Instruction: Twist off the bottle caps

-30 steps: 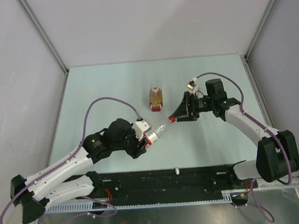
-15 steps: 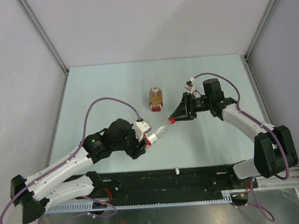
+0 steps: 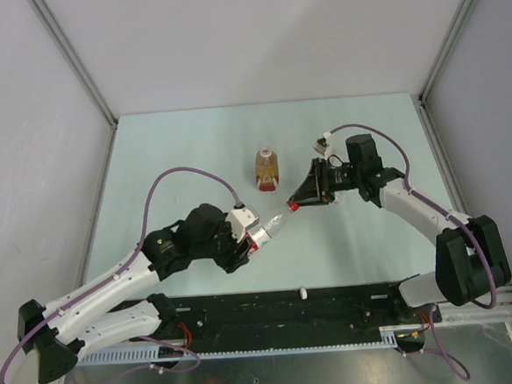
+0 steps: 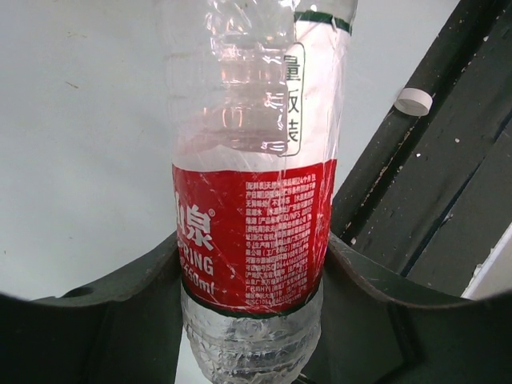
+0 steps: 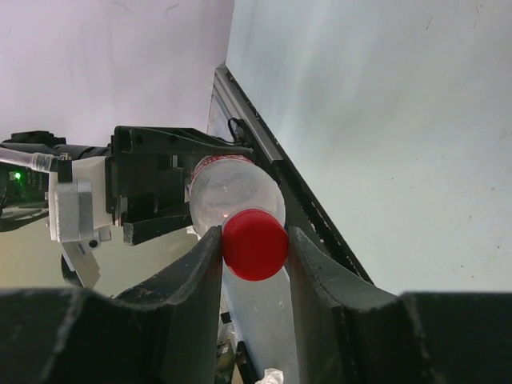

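Holding the labelled bottle (image 4: 252, 240) across its red band, left gripper (image 3: 252, 237) clamped on both sides; bottle tilted, neck aimed up-right toward the other arm. Right gripper (image 3: 295, 204) clenched on the red cap (image 5: 254, 244), one finger against each side of it. Cap sits at the bottle's mouth; cannot tell whether it is free of the threads. Amber bottle (image 3: 268, 169) on the table (image 3: 174, 154) just beyond the two grippers, touching neither. One loose white cap (image 3: 304, 291) on the black rail (image 3: 247, 311) at the near edge, well apart from the bottles
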`<state>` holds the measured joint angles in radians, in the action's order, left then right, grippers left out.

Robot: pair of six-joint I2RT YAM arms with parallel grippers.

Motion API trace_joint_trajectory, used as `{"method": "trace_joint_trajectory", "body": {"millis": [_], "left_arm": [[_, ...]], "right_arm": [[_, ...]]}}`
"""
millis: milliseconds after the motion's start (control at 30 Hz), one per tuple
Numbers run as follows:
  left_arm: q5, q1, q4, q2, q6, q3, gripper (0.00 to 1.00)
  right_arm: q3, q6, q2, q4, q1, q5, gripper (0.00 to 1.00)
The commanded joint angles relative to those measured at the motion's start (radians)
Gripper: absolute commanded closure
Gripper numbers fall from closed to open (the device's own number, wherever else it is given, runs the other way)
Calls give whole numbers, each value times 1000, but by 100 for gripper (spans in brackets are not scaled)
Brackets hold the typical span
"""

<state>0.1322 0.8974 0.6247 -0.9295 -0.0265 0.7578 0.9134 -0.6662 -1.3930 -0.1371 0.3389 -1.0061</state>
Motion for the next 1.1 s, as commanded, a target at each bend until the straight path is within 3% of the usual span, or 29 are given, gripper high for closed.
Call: {"method": "trace_joint_trajectory", "body": {"millis": [0,567,1067], "left_arm": [[-9,6,-34,-1,-12,42,78],[61,6,-39,101,7,49,99],[343,8,-134,158,67,71,100]], "right_arm": [[3,-20,61,32,15,-18,97],[4,46,308,78,26,48,100],[3,177,506,117,79,-17,100]]}}
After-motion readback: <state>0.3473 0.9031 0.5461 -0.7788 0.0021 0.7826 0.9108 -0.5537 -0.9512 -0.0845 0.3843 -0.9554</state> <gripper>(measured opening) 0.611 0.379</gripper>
